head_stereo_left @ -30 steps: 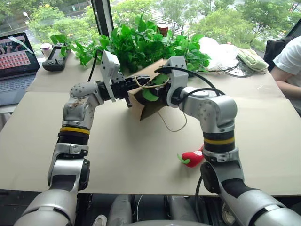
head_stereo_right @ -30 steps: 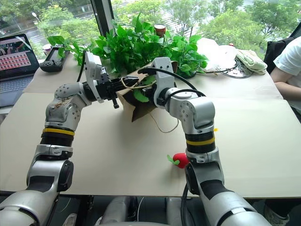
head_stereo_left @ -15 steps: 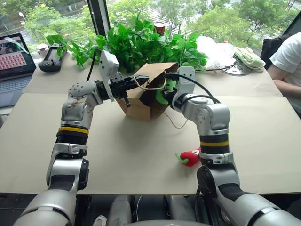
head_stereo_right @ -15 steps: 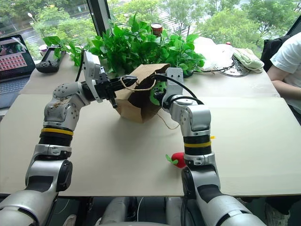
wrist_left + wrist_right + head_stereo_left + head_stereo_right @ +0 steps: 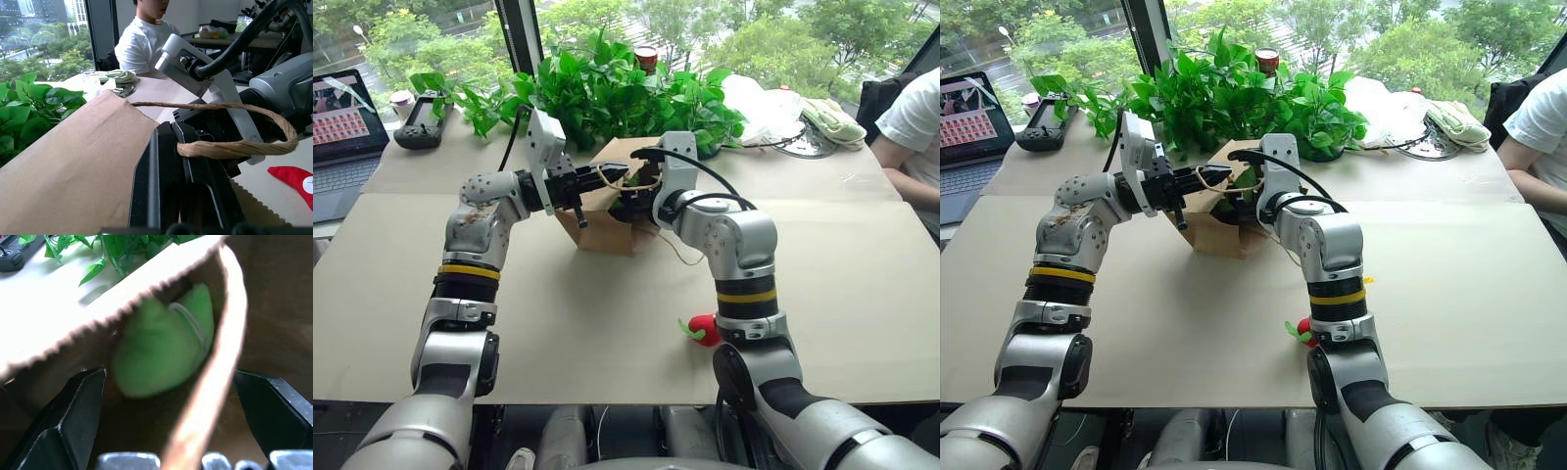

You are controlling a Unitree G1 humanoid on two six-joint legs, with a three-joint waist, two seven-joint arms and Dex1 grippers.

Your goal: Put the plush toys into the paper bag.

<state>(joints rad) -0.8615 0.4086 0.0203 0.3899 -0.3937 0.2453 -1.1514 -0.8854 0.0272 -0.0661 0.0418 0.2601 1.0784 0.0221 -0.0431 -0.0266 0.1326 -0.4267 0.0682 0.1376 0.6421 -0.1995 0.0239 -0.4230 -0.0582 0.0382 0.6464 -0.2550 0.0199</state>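
Observation:
The brown paper bag (image 5: 597, 223) stands on the table in front of the plants. My left gripper (image 5: 607, 176) is shut on its twine handle (image 5: 234, 147) and holds the mouth up. At the bag's mouth, my right gripper (image 5: 629, 203) is open, its fingers (image 5: 73, 416) spread wide. The light-green plush toy (image 5: 161, 342) is inside the bag beyond those fingers, free of them. The red chili toy (image 5: 702, 330) with its green stem lies on the table near the front edge, behind my right forearm.
Leafy plants (image 5: 607, 88) crowd the table right behind the bag. A laptop (image 5: 347, 117) and a handheld console (image 5: 426, 122) sit at the far left. At the far right are a white plastic bag (image 5: 764, 103) and a seated person (image 5: 915, 127).
My right gripper has opened and let go of the light-green toy, which is now inside the bag. The bag has gone from tilted to upright. The left gripper has kept its hold on the handle.

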